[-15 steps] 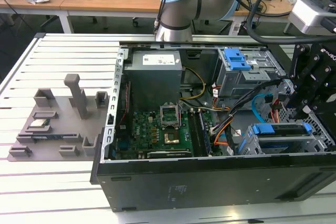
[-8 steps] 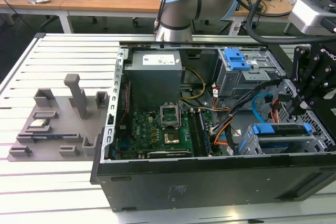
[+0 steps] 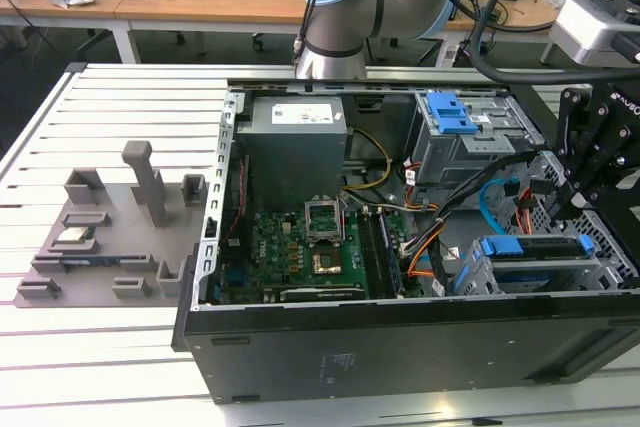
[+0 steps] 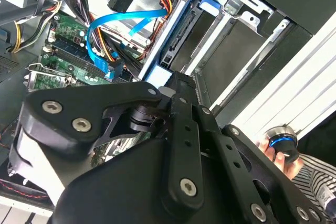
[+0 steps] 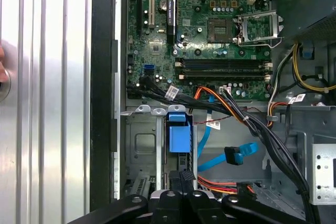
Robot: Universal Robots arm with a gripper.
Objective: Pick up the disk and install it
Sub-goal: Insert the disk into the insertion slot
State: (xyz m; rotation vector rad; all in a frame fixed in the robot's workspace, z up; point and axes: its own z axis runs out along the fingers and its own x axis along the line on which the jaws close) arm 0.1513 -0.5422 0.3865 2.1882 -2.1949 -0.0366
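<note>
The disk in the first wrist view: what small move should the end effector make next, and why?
Probably a short, slow push straight along the slot. The disk stands on edge between the walls of the drive bay, the end effector is right at its end, and a blue cable lies close beside, so sideways motion looks risky.

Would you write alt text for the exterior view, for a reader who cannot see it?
A robot's pincer hangs above the blue-framed disk, which sits in a drive cage at the exterior view's right inside an open computer case. A grey tray lies on the slatted table at the exterior view's left.
</note>
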